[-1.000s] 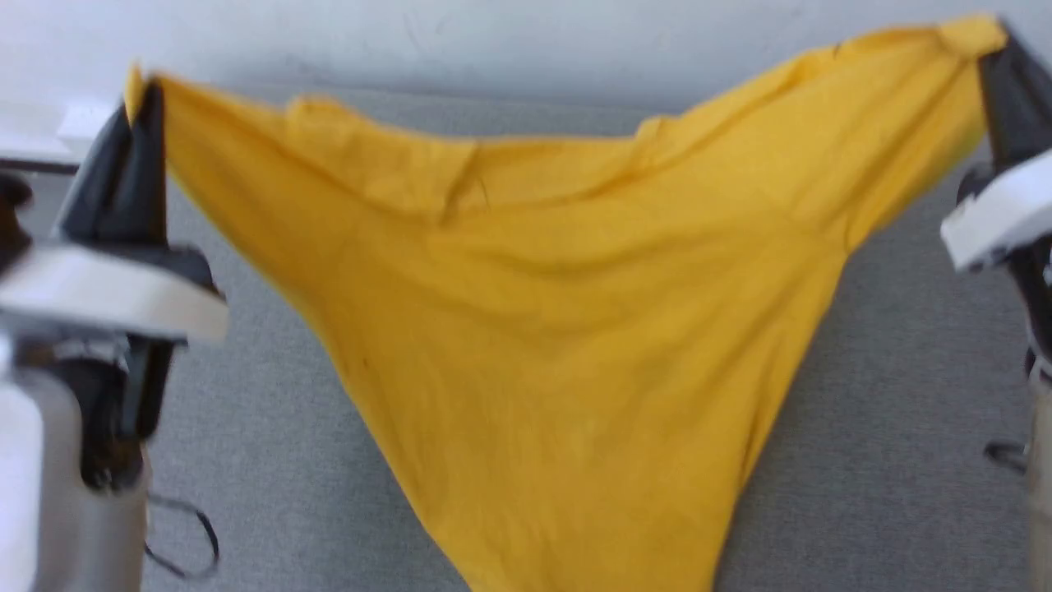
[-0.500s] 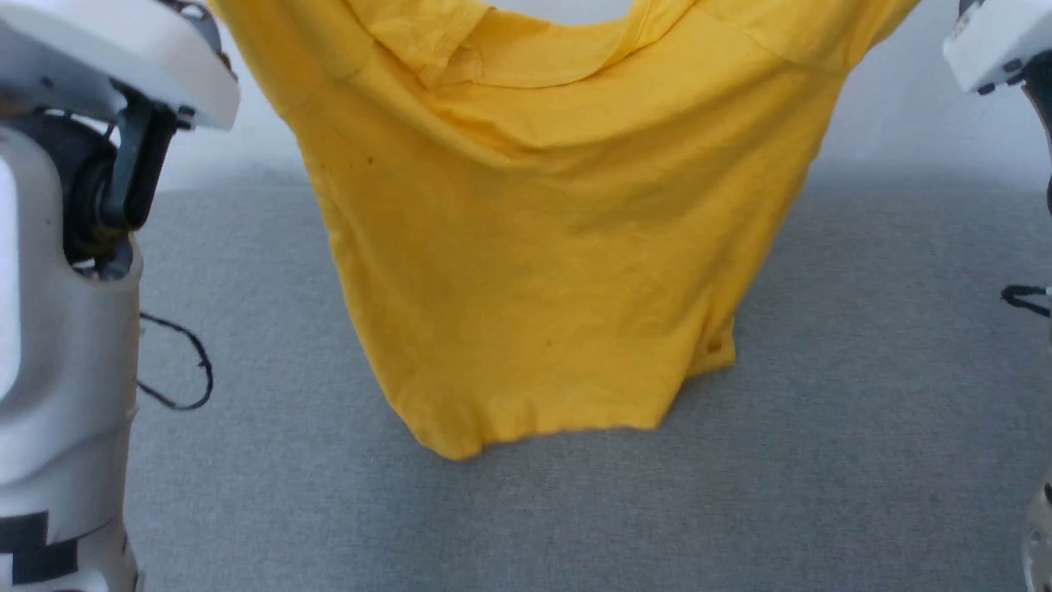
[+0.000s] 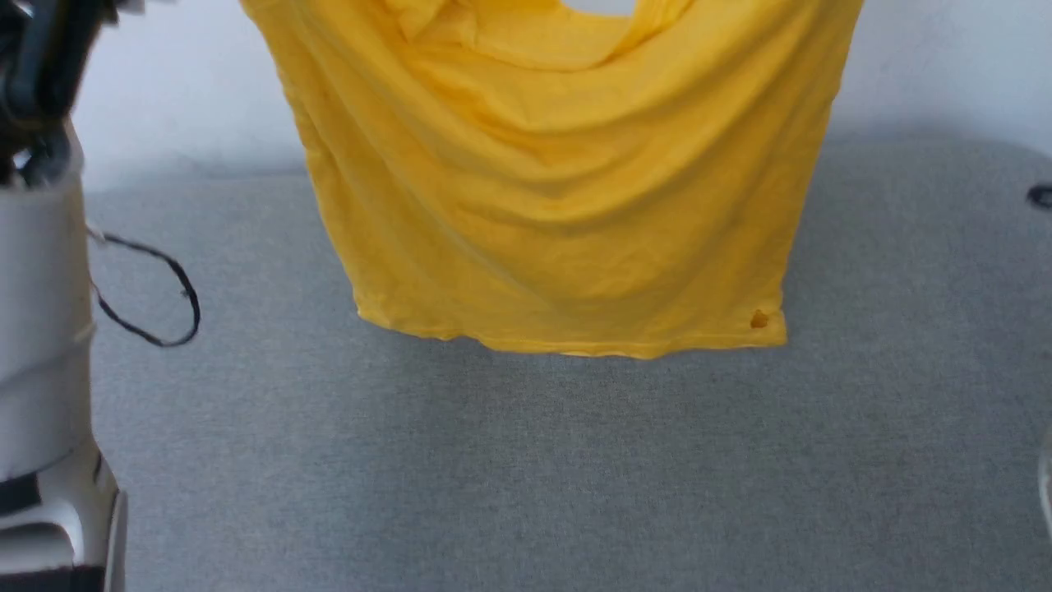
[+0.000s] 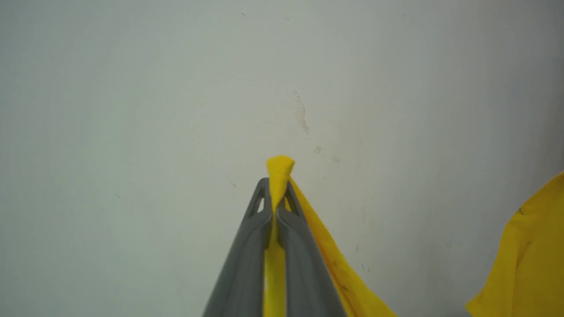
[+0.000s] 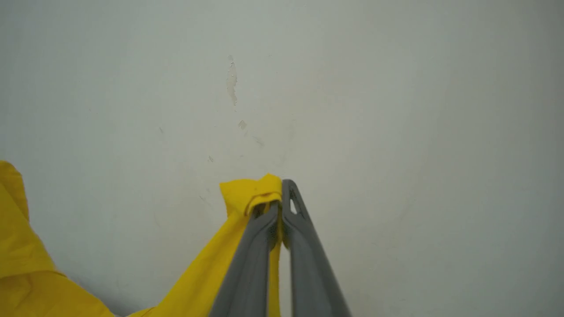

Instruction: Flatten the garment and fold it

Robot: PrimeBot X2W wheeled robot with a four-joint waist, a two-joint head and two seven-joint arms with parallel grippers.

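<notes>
**One yellow shirt, held up by two pinched corners**

Head view: a single mustard-yellow garment [image 3: 559,181] hangs before a pale wall [image 3: 945,74], with its top running out of the frame. Its straight hem [image 3: 575,345] crosses the middle of the picture, above a grey fabric surface [image 3: 526,477]. One small hole [image 3: 759,319] sits just above the hem, near its right corner. One neck opening [image 3: 600,6] shows at the top edge. Both side edges of the cloth fall free, and slack folds sag across the middle. Grey surface lies open below the hem and to either side. Whether the hem touches that surface cannot be told. One pale forearm [image 3: 37,329] stands at the left edge, with one black cable loop [image 3: 156,288] beside it.

Left wrist view: the left gripper [image 4: 276,182] has its two grey fingers pressed together on one bunched corner of the shirt. A tuft pokes out past the tips, and the cloth trails down to the right. A second yellow fold shows at the frame's right edge, well apart. Bare wall, with one scuff mark [image 4: 302,116], surrounds the fingers.

Right wrist view: the right gripper [image 5: 278,198] is likewise clamped on one wad of yellow cloth, which curls over the left fingertip. The fabric drops away to the lower left.
</notes>
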